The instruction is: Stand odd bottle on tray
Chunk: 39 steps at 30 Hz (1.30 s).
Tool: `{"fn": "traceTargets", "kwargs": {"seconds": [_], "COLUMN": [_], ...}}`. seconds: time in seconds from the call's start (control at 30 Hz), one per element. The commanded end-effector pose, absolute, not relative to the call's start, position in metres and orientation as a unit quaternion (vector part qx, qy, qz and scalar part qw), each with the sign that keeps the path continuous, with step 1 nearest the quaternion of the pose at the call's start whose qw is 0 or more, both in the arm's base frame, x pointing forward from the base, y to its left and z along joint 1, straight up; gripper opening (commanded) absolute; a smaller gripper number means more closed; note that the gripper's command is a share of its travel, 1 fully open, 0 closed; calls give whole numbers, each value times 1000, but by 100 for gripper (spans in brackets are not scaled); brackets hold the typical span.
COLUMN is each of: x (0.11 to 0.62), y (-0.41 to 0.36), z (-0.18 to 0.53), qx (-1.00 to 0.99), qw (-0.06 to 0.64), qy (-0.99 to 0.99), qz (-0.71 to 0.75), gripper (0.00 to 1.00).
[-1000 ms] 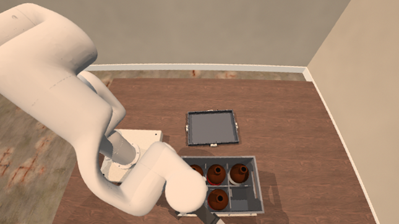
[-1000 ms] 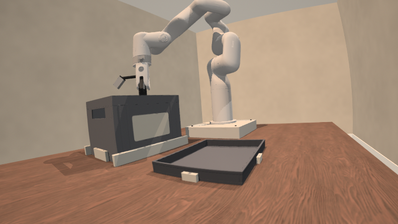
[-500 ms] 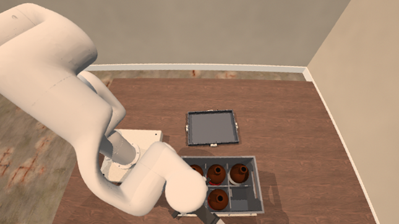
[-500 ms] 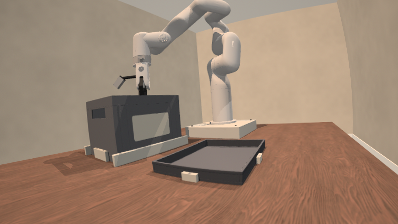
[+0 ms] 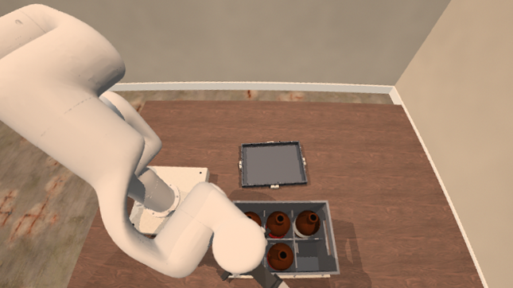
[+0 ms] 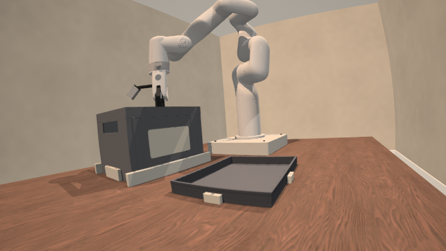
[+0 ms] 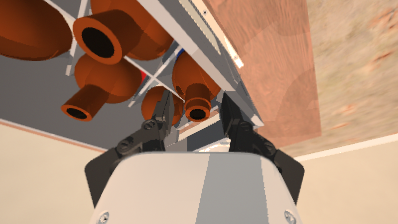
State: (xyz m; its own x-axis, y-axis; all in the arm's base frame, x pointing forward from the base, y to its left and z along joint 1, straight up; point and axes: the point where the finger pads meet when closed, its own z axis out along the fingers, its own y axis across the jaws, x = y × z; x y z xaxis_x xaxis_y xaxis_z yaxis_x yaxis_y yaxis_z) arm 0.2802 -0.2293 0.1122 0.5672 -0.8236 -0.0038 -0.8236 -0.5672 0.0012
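The dark grey crate [image 5: 289,241] holds brown bottles in divided cells. I see three whole ones in the top view [image 5: 278,223], [image 5: 307,222], [image 5: 280,255], and a fourth [image 5: 252,217] half hidden by the arm. My gripper [image 7: 197,100] is open above the crate's near-left corner cell. Its fingers stand on either side of a bottle's neck [image 7: 198,106] without touching it. In the exterior view the gripper [image 6: 159,100] reaches just into the top of the crate [image 6: 150,140]. The flat grey tray [image 5: 271,164] beside the crate has nothing on it.
One crate cell [image 5: 311,256] at the near right has no bottle. The crate walls and thin dividers [image 7: 150,80] stand close around the fingers. Pale blocks [image 6: 113,172] fence the crate and tray [image 6: 237,180]. The robot base [image 6: 249,143] stands behind the tray.
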Motion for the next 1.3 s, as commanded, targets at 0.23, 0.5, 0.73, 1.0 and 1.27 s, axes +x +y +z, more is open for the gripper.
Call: {"fn": "traceTargets", "kwargs": {"seconds": [0.23,0.5,0.73,1.0,1.27], "x": [281,281,281,281,281], "y": [-230,-230,-230,-230,-230], "z": [114,118,133,153,180], "qx": [-885,-885,-885,-885,-885], "qw": [0,0,0,0,0], "qy": [465,465,465,465,465], "qz": [0,0,0,0,0], "gripper": [65,65,65,65,65]}}
